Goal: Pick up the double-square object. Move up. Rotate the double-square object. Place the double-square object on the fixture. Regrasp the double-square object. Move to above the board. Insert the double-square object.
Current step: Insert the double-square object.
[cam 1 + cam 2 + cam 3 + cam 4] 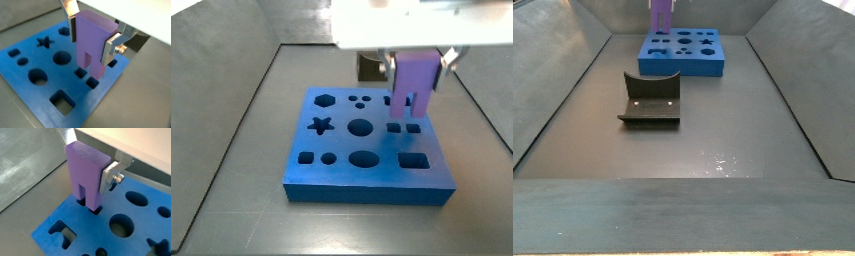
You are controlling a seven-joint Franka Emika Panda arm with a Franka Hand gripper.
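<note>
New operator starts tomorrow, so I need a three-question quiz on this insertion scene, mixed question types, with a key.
1. True or false: the gripper holds the double-square object with its prongs pointing down.
2. The prongs are over which thing? A) the board B) the fixture C) the bare floor
3. Fill in: in a side view, the fixture stands apart from the board, with ____ resting on it.

Key: 1 true; 2 A; 3 nothing. The jaws clamp the object's upper part, above two small square holes.

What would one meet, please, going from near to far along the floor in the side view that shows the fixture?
Fixture → blue board → purple double-square object, held upright over the board by the pincer.
</note>
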